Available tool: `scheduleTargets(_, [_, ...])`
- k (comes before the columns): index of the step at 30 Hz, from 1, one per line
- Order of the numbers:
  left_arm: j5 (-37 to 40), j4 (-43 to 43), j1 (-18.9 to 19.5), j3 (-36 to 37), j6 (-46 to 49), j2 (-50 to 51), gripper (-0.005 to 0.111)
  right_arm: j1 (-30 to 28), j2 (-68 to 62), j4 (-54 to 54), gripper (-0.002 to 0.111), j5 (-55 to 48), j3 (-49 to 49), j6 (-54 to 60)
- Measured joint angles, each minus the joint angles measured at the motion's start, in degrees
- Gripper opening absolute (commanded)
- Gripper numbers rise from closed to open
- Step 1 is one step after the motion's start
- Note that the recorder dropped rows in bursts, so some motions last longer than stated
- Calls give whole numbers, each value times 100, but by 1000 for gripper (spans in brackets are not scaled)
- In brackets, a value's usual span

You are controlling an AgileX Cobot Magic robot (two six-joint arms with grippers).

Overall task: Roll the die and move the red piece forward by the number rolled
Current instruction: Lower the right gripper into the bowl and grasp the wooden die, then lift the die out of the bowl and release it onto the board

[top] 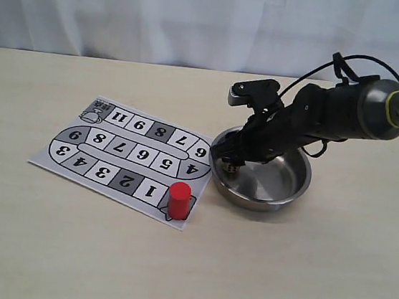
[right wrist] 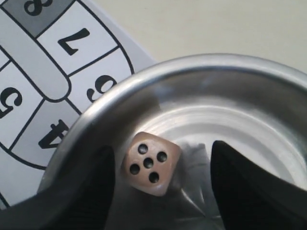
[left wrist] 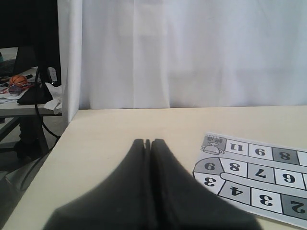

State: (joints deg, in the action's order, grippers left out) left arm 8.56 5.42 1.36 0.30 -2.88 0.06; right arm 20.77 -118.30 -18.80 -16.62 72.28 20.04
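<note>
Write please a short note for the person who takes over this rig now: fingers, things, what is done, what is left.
Left gripper: fingers shut, empty, above the table near the board.
Right gripper: fingers open inside the bowl, either side of the die, not gripping it.
The die lies in the bowl; the face toward the right wrist camera shows five.
Red piece: upright at the board's start, beside square 1.
Done: only the reach to the die.
Left: roll the die, then move the red piece forward by the number rolled.
</note>
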Motion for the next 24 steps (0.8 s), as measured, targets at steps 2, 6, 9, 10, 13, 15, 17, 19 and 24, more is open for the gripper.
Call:
scheduleTargets(2, [0, 0, 0, 0, 0, 0, 0, 0, -41, -72, 56, 62, 0, 0])
scheduleTargets(6, [0, 0, 0, 0, 0, 0, 0, 0, -176, -367, 56, 151, 0, 0])
scheduleTargets(9, [0, 0, 0, 0, 0, 0, 0, 0, -256, -420, 56, 192, 0, 0])
scheduleTargets(10, [0, 0, 0, 0, 0, 0, 0, 0, -273, -431, 56, 192, 0, 0])
scheduleTargets(13, [0, 0, 0, 0, 0, 0, 0, 0, -308, -441, 54, 216, 0, 0])
scheduleTargets(15, [0, 0, 0, 0, 0, 0, 0, 0, -308, -452, 49, 238, 0, 0])
scheduleTargets(17, [0, 0, 0, 0, 0, 0, 0, 0, -308, -452, 38, 239, 0, 0])
scheduleTargets(19, [0, 0, 0, 0, 0, 0, 0, 0, -308, -452, 28, 239, 0, 0])
scheduleTargets(24, [0, 0, 0, 0, 0, 0, 0, 0, -308, -452, 6, 250, 0, 0])
